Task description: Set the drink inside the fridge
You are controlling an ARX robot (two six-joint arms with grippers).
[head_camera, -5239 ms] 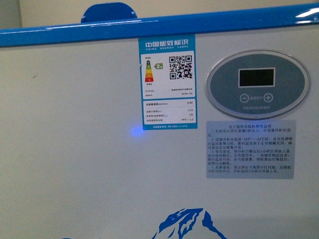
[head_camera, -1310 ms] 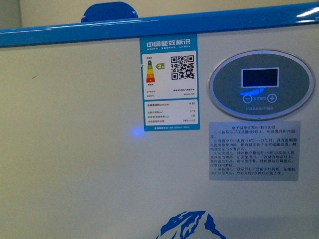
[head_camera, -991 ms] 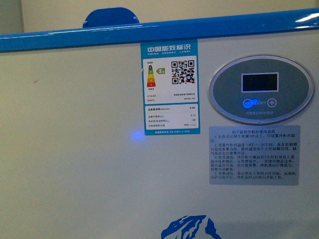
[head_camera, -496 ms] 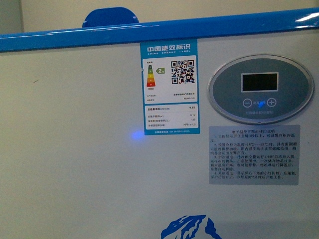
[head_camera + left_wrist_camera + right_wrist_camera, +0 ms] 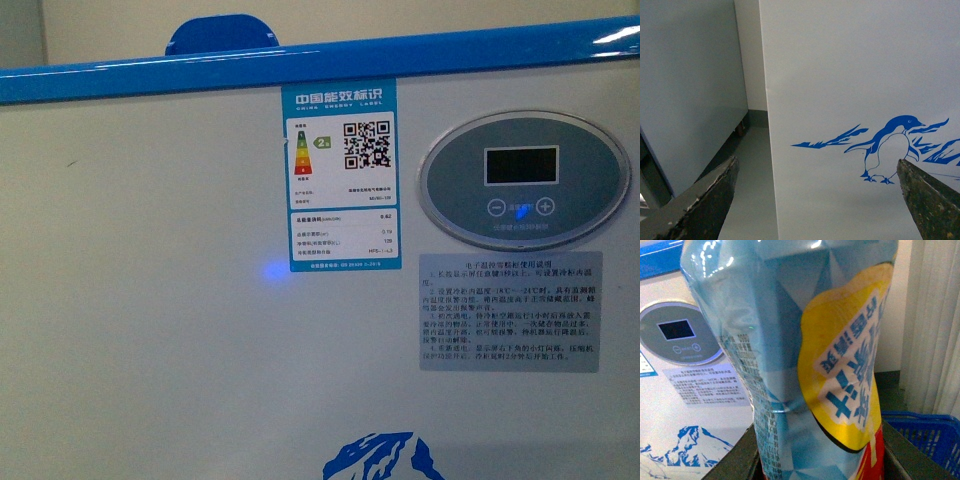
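Between the fingers of the right claw stands the drink, one bottle in a pale-blue wrap with a yellow patch. A dark finger presses on either flank, so the claw is pinching it. The bottle's long axis runs crosswise to the fingers. Judged against the upright markings behind it, it is roughly upright with a slight lean.

The right arm has the bottle, and the left claw is spread wide with nothing in it.

Just beyond the drink is the front wall of the fridge, with its control panel facing the right claw. Off to the claw's side, near the floor, sits one blue basket. Beyond the left claw, the same wall carries one penguin decal.

The coming move turns on height. The fridge's blue rim sits high in the front view, and the opening itself is out of sight. I judge the drink must go up over the rim, then down inside.
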